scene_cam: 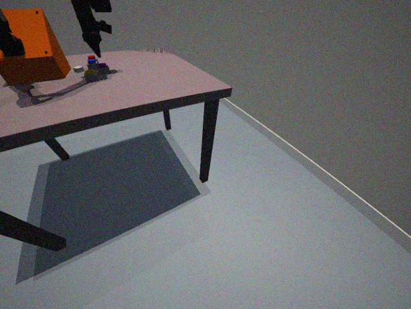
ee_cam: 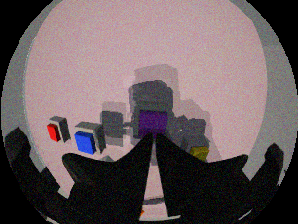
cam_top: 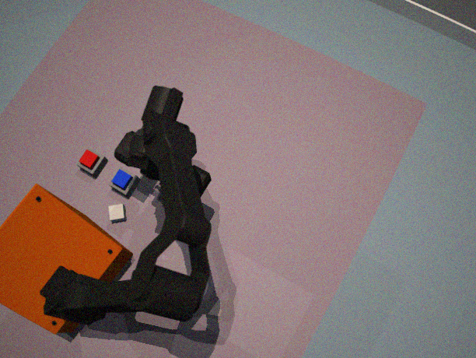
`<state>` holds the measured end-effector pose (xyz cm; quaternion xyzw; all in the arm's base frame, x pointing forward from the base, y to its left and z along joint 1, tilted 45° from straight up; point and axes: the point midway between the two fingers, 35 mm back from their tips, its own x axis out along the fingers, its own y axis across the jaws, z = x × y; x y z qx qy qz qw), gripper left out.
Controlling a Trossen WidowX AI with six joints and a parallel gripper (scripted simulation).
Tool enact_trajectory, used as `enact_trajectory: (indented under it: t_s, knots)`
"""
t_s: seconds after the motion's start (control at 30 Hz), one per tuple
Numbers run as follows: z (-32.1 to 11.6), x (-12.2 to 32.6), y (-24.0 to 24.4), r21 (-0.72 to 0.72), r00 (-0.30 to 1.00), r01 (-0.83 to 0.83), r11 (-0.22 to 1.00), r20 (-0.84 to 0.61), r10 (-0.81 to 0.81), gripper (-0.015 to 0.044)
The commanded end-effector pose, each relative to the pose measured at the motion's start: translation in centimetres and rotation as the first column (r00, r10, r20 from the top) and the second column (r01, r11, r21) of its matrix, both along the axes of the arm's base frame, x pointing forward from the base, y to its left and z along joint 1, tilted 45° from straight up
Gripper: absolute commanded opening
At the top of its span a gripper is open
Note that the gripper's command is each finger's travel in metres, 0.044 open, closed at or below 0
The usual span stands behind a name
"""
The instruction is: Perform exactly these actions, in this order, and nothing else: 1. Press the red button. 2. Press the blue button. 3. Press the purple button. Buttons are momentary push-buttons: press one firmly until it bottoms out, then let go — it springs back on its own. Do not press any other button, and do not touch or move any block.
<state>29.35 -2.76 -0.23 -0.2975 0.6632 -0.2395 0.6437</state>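
Note:
The red button (cam_top: 89, 159) (scene_cam: 91, 56) (ee_cam: 53, 132) stands on its grey base, clear of the arm. The blue button (cam_top: 122, 179) (scene_cam: 91, 61) (ee_cam: 85, 142) is beside it, also uncovered. The purple button (scene_cam: 102, 65) (ee_cam: 152, 123) lies in shadow just ahead of the fingertips in the wrist view; the arm hides it in the top view. My gripper (scene_cam: 99, 56) (ee_cam: 153, 137) is shut and empty. Its tips are above the tabletop, close over the purple button, with a gap visible in the exterior view.
A yellow button (scene_cam: 89, 72) (ee_cam: 200, 153) is to the right of the purple one in the wrist view. A white block (cam_top: 117, 212) (scene_cam: 78, 68) lies near the blue button. A large orange box (cam_top: 58, 233) (scene_cam: 28, 33) stands beside the buttons, partly under the arm in the top view.

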Motion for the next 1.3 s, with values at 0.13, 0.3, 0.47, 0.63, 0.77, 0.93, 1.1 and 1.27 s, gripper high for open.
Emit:
enact_trajectory:
  t_s: [0.13,0.3,0.47,0.63,0.77,0.93,1.1,1.27]
  knots:
    - [-1.1,-0.1,-1.1,-0.005,1.0,-0.002,1.0,-0.007,0.002,0.002]
    - [-1.7,-0.1,-1.7,-0.005,1.0,-0.002,1.0,-0.007,0.002,0.002]
    - [-2.2,-0.1,-2.3,-0.006,1.0,-0.002,1.0,-0.007,0.002,0.002]
    - [-2.5,-0.1,-2.6,-0.006,1.0,-0.002,1.0,-0.008,0.002,0.002]
    - [-2.5,-0.1,-2.6,-0.006,1.0,-0.002,1.0,-0.008,0.002,0.002]
    - [-2.5,-0.1,-2.6,-0.006,1.0,-0.002,1.0,-0.008,0.002,0.002]
    - [-2.5,-0.1,-2.6,-0.006,1.0,-0.002,1.0,-0.008,0.002,0.002]
    - [-2.2,0.0,-2.4,-0.004,1.0,0.001,1.0,0.0,-0.001,0.002]
